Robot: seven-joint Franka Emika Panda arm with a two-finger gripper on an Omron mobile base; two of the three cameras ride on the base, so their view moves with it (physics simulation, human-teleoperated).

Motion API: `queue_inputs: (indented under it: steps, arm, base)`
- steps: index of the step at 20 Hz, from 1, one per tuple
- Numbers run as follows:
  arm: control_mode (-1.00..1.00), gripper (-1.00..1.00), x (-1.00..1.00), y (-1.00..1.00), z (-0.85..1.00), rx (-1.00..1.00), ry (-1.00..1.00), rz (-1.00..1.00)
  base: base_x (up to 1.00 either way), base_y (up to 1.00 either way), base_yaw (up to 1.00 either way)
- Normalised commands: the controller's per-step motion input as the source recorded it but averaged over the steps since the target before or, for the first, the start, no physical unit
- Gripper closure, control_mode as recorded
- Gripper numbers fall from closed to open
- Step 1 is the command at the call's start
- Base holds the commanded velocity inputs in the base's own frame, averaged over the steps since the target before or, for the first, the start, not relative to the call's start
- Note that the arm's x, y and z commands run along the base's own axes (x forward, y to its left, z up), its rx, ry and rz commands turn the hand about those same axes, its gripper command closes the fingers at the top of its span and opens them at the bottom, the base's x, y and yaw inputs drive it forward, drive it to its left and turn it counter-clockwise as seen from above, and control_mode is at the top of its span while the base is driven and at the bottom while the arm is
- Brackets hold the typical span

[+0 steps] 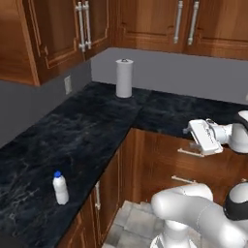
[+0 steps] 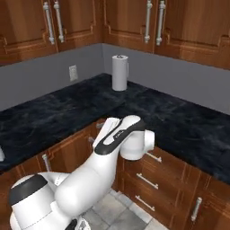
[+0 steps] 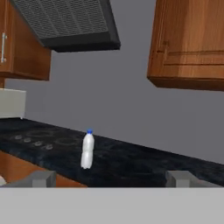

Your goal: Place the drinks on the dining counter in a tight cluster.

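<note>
One of the drinks, a small white bottle with a blue cap (image 1: 60,189), stands upright near the front edge of a black marble-veined wall counter (image 1: 82,131). In the hand view the same bottle (image 3: 87,150) stands ahead and a little left of centre, to the right of a cooktop (image 3: 39,140). My gripper (image 3: 113,177) is open and empty, well short of the bottle. From the left base view, the gripper (image 1: 193,133) hangs in front of the cabinet drawers, far right of the bottle. The dining counter is out of view.
A paper towel roll (image 1: 124,77) stands in the counter's back corner. Wooden wall cabinets (image 1: 53,34) hang over the counter, and a range hood (image 3: 70,26) sits above the cooktop. Drawers with silver handles (image 2: 146,179) face the tiled floor beside the arm.
</note>
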Motion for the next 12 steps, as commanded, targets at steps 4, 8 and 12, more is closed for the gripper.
queue_inputs:
  steps: [4,8,12]
  arm:
    - [1.00,-1.00,0.00,0.00,0.00,0.00,0.00,0.00]
    - [1.00,-1.00,0.00,0.00,0.00,0.00,0.00,0.00]
    - [1.00,-1.00,0.00,0.00,0.00,0.00,0.00,0.00]
  base:
    - [0.28,0.09,0.83]
    - [0.15,0.04,0.95]
    - [0.14,0.01,0.98]
